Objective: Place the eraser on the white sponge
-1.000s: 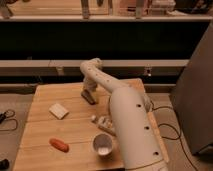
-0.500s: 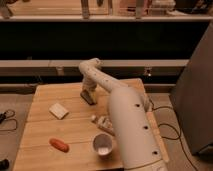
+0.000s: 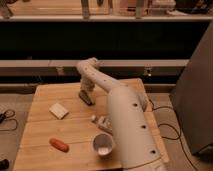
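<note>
In the camera view, the robot's pale arm (image 3: 126, 120) reaches from the lower right across a wooden tabletop (image 3: 47, 95), bends at an elbow near the far edge and drops to the gripper (image 3: 85, 93), which is low over the boards in the far middle. The eraser (image 3: 88, 99), a small dark block, lies on the wood directly at the gripper's tip. They look to be touching, but I cannot tell how wide the gripper stands or whether it grips the block. The white sponge (image 3: 58, 110) lies flat to the left and nearer the camera, apart from the eraser. Nearer the camera are a small white bottle (image 3: 101, 122) beside the arm, a white cup (image 3: 103, 144), and an orange-red oblong thing (image 3: 59, 145) at the left.
</note>
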